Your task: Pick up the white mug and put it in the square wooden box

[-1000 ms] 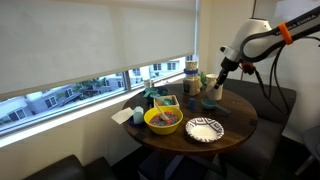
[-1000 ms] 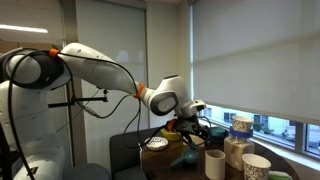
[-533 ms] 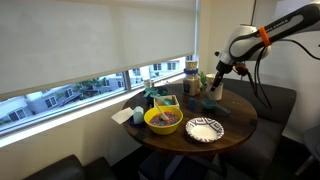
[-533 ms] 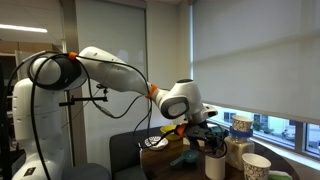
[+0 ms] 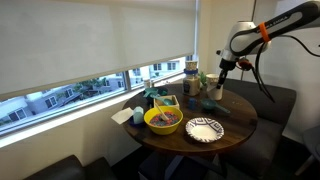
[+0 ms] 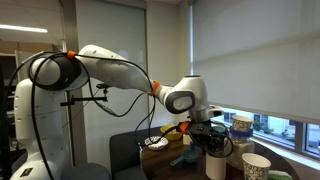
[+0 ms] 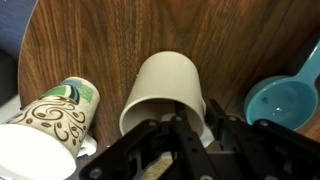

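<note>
The white mug (image 7: 165, 85) stands upright on the round wooden table (image 5: 238, 112), filling the middle of the wrist view. In both exterior views it is a small cream cup (image 5: 215, 92) (image 6: 215, 165) directly under the hand. My gripper (image 7: 200, 108) (image 5: 219, 80) (image 6: 213, 148) straddles the mug's right wall. One finger is inside the cup and the other (image 7: 217, 104) is outside, both close to the wall. Whether they press it does not show. A square wooden box (image 5: 166, 102) sits behind the yellow bowl (image 5: 163, 120), across the table from the mug.
A patterned paper cup (image 7: 55, 115) stands just left of the mug and a teal scoop (image 7: 290, 100) just right. A jar (image 5: 190, 70) is by the window. A patterned plate (image 5: 204, 129) lies at the table's front.
The hand has come down over the white mug and the fingers have drawn much closer together around its wall. The mug has not moved.
</note>
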Motion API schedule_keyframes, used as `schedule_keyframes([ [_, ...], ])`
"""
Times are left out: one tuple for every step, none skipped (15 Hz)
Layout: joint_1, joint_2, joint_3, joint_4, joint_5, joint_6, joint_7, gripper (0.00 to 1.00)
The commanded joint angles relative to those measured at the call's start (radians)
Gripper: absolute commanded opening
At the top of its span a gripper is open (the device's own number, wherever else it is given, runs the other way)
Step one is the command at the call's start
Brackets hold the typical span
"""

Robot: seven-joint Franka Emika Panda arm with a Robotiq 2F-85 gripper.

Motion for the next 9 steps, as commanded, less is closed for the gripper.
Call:
schedule_keyframes([
  [-0.022, -0.010, 0.024, 0.029, -0.050, -0.061, 0.035, 0.01],
  [-0.021, -0.015, 0.027, 0.029, -0.025, -0.071, 0.028, 0.00],
  [-0.019, -0.023, 0.031, 0.027, 0.003, -0.079, 0.017, 0.00],
  [-0.013, -0.046, 0.040, 0.021, 0.064, -0.088, -0.007, 0.00],
  [-0.007, -0.064, 0.048, 0.020, 0.114, -0.090, -0.018, 0.02],
  [0.001, -0.090, 0.059, 0.019, 0.191, -0.085, -0.043, 0.02],
  [0.013, -0.120, 0.071, 0.027, 0.234, -0.100, -0.045, 0.02],
  [0.026, -0.149, 0.082, 0.035, 0.279, -0.109, -0.054, 0.02],
  [0.043, -0.171, 0.091, 0.040, 0.320, -0.102, -0.054, 0.02],
])
